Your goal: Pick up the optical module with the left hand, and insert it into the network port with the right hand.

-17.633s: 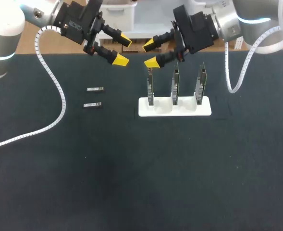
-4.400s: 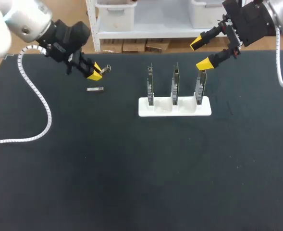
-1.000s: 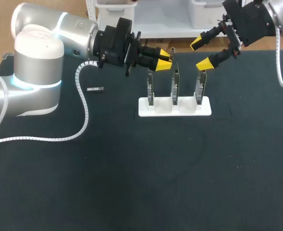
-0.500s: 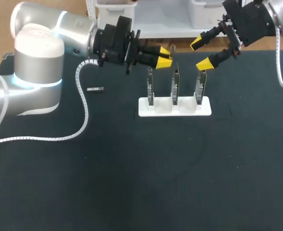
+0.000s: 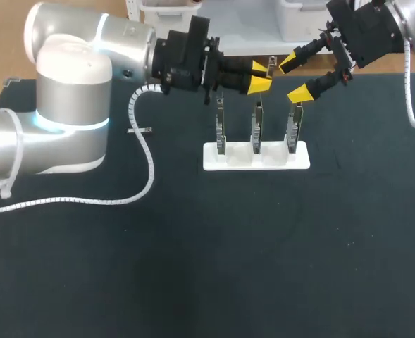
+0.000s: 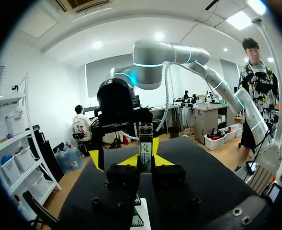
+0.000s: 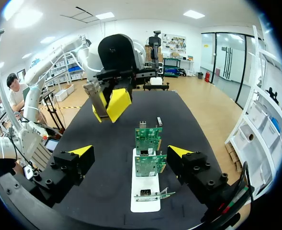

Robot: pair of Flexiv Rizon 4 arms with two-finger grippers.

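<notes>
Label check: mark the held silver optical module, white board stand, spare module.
Silver optical module (image 6: 145,145): left wrist view, front face.
White board stand (image 5: 256,161): head view, base.
Spare module (image 5: 146,130): head view, exposed end.

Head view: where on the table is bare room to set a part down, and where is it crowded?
The table is bare in front of the white holder and to its right. Crowded above its cards, where the left end effector, holding the optical module, faces the open right end effector.
</notes>
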